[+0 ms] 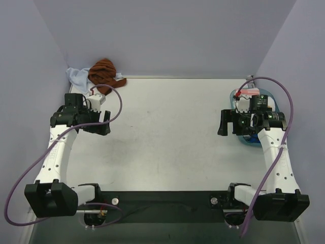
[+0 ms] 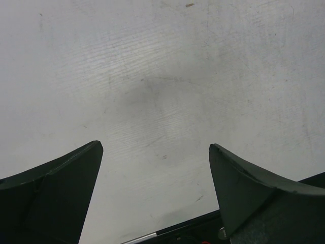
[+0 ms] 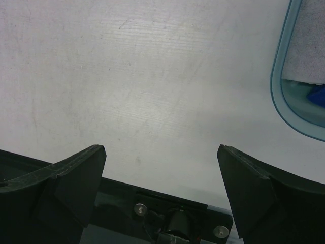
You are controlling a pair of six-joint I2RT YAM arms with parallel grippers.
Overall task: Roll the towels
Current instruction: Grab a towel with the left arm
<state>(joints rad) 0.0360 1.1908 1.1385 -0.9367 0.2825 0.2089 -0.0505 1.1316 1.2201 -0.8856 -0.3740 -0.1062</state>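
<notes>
Overhead, my left gripper (image 1: 103, 124) stands open, the rust-brown towel (image 1: 103, 71) and light-blue towel (image 1: 77, 76) heaped together on the far side of its fingers; my right gripper (image 1: 222, 123) gapes too. Left wrist: fingers (image 2: 61, 188) apart over the table (image 2: 162, 76). Right wrist: fingers (image 3: 66, 183) apart, a blue tray (image 3: 277, 86) ahead to their right.

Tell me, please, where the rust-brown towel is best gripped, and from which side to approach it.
Grip the loose tail of the rust-brown towel that trails to the right, probably from above on the near side. The rest is a bunched heap close to the back wall, with the pale-blue towel at its left.
</notes>
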